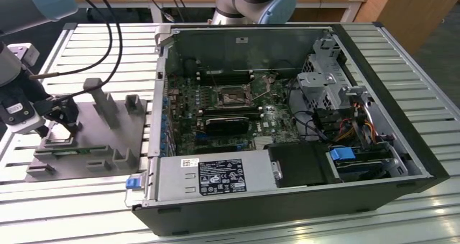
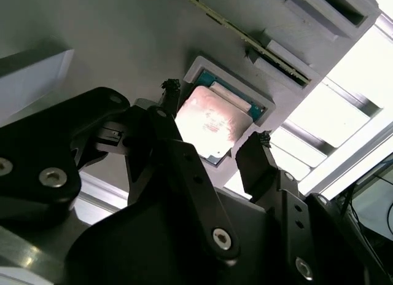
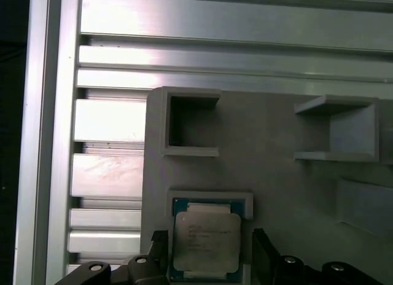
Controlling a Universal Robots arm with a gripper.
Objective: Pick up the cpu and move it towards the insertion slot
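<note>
While the cpu (image 3: pixel 206 247) lies seated in its shallow square pocket at one edge of the grey fixture plate (image 3: pixel 276 193), the tool (image 2: pixel 214 118) hangs directly over that pocket with its jaws spread. The pick-up step is in hand, and nothing is gripped yet.

In both wrist views one black finger stands just beside each of two opposite sides of the chip, so the shiny lid sits between them. A thin gap seems to separate each fingertip (image 2: pixel 258 151) from the pale edge, though whether either pad brushes the pocket's raised rim cannot be told.

My judgement is that the grasp calls for the tool to be low enough for the pads to meet the chip's thin edges rather than the pocket wall. It also calls for an even squeeze from both sides, so the flat part lifts level instead of tipping.

The insertion slot (image 1: pixel 231 96) lies well apart from the fixture plate, on the board inside the open computer case (image 1: pixel 402 147). That case stands on the slatted bench (image 1: pixel 107 44) just beside the plate, towards the exterior view's right.
</note>
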